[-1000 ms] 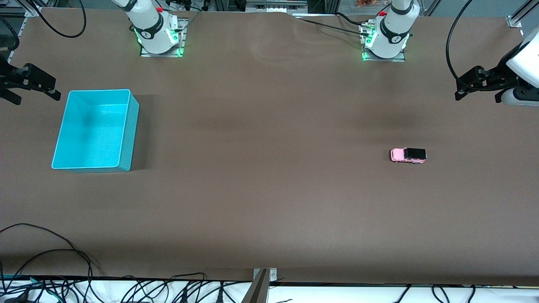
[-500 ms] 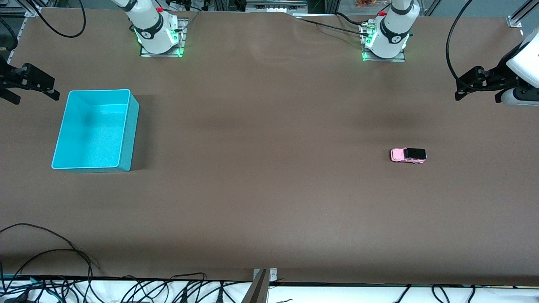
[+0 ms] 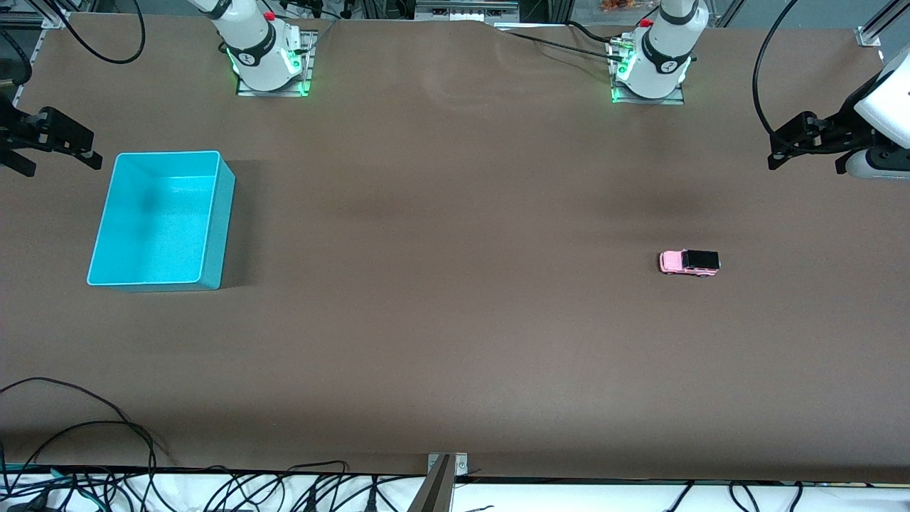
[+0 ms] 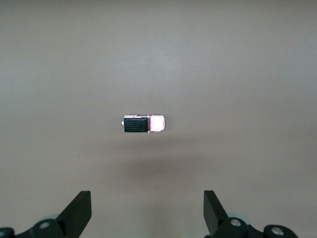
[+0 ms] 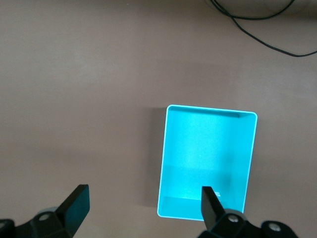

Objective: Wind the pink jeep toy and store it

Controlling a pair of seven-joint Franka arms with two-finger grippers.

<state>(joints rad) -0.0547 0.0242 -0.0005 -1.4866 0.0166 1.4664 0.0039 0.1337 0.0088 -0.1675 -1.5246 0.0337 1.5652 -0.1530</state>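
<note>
Over the counter [image 3: 455, 320], our left gripper [image 4: 146, 215] and right gripper [image 5: 141, 208] wait spread; we judge the tiny pink jeep toy [image 3: 689, 262] may roll from a sloppy pinch.

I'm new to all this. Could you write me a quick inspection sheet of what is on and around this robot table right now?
Surface: brown table, flat, a slight ripple near the arms' bases.
Job's things: pink jeep toy on its wheels toward the left arm's end, untouched; turquoise bin toward the right arm's end, nothing inside.
Clutter: nothing seen.
Grippers: left gripper open, up in the air at its end of the table, its camera looking down on the jeep; right gripper open, up beside the bin.
Cables: black cables at the table edge nearest the front camera; more by the arm bases.
Surroundings: two arm bases with green lights; metal frame pieces at the corners.
</note>
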